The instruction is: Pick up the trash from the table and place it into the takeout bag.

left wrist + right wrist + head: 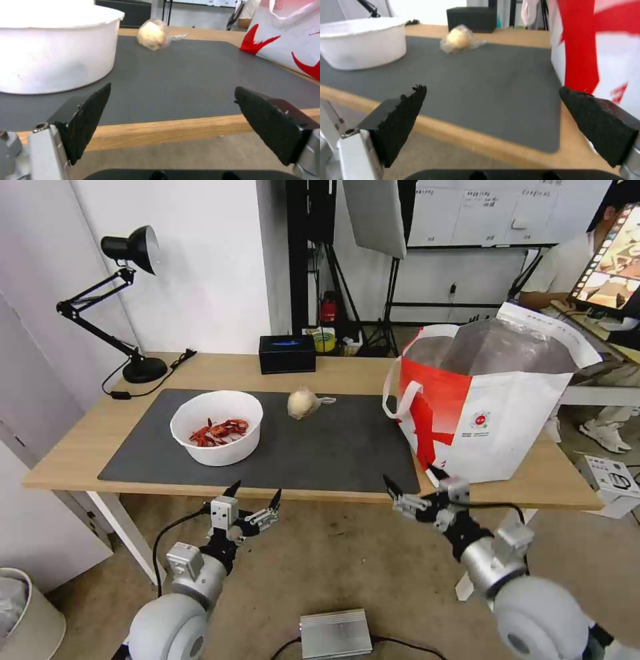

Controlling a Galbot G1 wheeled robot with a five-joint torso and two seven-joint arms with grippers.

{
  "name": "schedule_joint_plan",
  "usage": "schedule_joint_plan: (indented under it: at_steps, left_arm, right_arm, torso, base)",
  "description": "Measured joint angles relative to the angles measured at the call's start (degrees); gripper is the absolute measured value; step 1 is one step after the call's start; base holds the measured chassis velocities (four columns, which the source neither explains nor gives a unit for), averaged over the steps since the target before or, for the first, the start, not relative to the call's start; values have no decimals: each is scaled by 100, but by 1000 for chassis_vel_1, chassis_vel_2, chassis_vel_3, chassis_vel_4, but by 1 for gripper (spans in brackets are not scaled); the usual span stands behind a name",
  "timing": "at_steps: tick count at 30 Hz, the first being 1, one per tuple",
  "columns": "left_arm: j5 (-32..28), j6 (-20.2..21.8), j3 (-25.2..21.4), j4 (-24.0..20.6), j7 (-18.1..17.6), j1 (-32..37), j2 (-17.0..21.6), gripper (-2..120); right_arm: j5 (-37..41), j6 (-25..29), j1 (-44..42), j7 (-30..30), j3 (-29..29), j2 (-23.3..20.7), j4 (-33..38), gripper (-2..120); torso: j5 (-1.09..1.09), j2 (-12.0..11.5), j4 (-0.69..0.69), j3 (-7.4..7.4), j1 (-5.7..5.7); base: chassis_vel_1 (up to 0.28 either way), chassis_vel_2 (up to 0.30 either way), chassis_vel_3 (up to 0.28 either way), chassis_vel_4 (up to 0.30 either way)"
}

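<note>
- Stage of task: judged to be the approach, before any pick; nothing is held, and the white round bowl of red crayfish shells (217, 427) and the beige ball wrapped in clear film (303, 403) both lie on the large dark grey mat (333, 447) of the light wood table (80, 447); no trash can be seen in the bag from these views.
- Left gripper (253, 499): points forward just above table height, in front of the near table edge, jaws spread wide and empty; in the left wrist view the bowl (56, 50) stands just beyond one black finger pad (88, 120), off to that side and not between the jaws; the ball (152, 35) sits farther back on the mat (173, 82).
- Right gripper (413, 488): also short of the near table edge, close to the front corner of the large red-and-white takeout bag with white strap handles and foil lining (487, 407); jaws wide apart, empty; in the right wrist view the bag wall (596, 45) rises beside one pad (596, 125) and the ball (458, 38) lies well ahead, roughly between the jaw lines but far off.
- Next move, as a judgement: either arm must reach forward over the mat; the left is nearer the bowl; the bowl should be kept level lest the shells spill.
- Bag: upright at the table's right end, mouth open.
</note>
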Motion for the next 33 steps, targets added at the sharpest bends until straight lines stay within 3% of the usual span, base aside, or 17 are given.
schedule_joint_plan:
  at_steps: [12,33]
  left_arm:
    - [2,-16,-49,2,-13,8,-8,100]
    - [92,93,-157,39,-187,38,-8,100]
  right_arm:
    - [-527,317,-515,168,-247,261,-84,100]
    - [-682,355,-226,320,-507,309,-341,100]
  torso:
    - [1,0,0,0,1]
    - [1,0,0,0,1]
  base:
    - [0,0,0,0]
    - [0,0,0,0]
